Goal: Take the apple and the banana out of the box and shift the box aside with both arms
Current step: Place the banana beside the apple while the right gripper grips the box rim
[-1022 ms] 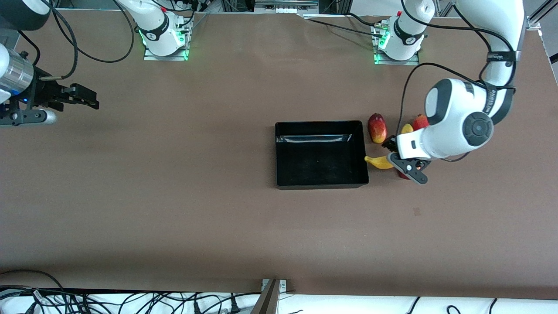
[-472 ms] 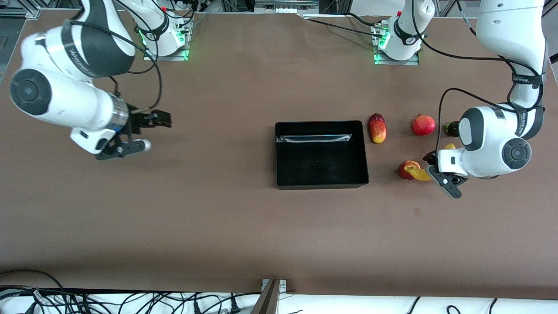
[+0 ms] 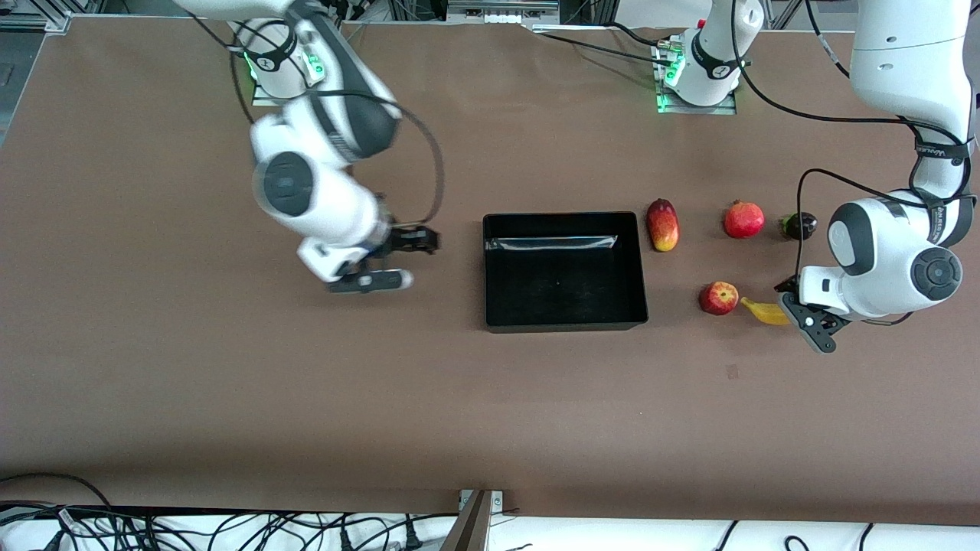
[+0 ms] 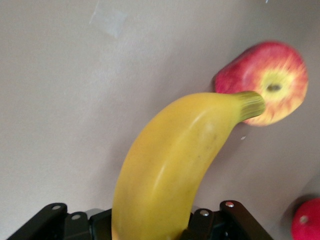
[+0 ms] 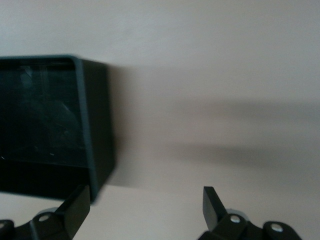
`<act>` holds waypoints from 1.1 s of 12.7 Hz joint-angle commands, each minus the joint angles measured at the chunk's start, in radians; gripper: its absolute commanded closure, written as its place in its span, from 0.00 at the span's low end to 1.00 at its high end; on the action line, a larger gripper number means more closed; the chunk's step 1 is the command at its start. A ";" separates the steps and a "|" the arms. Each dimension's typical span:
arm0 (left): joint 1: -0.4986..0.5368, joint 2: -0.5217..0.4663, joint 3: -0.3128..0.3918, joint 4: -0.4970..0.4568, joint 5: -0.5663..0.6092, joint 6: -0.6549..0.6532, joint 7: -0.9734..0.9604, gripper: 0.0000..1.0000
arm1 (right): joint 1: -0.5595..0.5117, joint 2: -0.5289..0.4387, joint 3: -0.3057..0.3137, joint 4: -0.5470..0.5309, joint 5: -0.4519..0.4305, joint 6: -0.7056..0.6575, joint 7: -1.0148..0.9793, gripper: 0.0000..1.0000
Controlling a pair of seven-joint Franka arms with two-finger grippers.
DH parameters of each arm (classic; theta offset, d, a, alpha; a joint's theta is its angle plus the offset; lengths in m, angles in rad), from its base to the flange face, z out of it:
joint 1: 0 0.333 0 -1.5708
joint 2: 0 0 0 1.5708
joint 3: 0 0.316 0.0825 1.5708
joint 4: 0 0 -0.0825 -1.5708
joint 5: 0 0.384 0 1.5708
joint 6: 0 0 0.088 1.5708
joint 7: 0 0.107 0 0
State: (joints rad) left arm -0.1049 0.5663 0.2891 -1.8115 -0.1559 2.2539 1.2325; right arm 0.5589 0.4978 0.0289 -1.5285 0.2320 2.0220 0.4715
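My left gripper [image 3: 796, 308] is shut on one end of the yellow banana [image 3: 764, 311], low over the table toward the left arm's end. The banana's free tip points at the red-yellow apple [image 3: 718, 298], which lies on the table between the banana and the black box [image 3: 490, 268]. In the left wrist view the banana [image 4: 175, 165] runs out from my gripper [image 4: 150, 227] toward the apple [image 4: 267, 82]. My right gripper [image 3: 406, 260] is open and empty, high beside the box's wall at the right arm's end. In the right wrist view that gripper [image 5: 145, 210] faces the box's corner [image 5: 97, 130].
A red-yellow mango [image 3: 662, 224] lies beside the box's corner. A red pomegranate [image 3: 743, 220] and a small dark fruit [image 3: 798, 225] lie farther from the front camera than the apple. A red fruit's edge [image 4: 307, 220] shows in the left wrist view.
My left gripper has carried the banana from beside the box past the apple toward the left arm's end. My right arm has swung in from the table's edge to beside the box.
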 commanded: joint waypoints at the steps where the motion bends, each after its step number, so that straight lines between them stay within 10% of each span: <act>1: 0.031 0.033 -0.001 0.041 0.013 0.003 0.099 1.00 | 0.074 0.082 -0.014 0.039 0.006 0.087 0.097 0.00; 6: 0.037 0.044 0.001 0.017 0.019 0.036 0.270 1.00 | 0.165 0.231 -0.015 0.039 -0.002 0.309 0.153 0.38; 8: 0.037 0.049 -0.001 0.006 0.035 0.042 0.399 1.00 | 0.159 0.252 -0.017 0.028 -0.003 0.340 0.133 1.00; 14: 0.024 0.078 -0.002 -0.037 0.090 0.134 0.469 1.00 | 0.098 0.193 -0.032 0.021 0.001 0.211 0.091 1.00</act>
State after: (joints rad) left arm -0.0749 0.6415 0.2845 -1.8306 -0.0791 2.3635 1.6786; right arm 0.6993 0.7471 -0.0033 -1.5148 0.2293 2.3284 0.5760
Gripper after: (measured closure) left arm 1.000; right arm 0.956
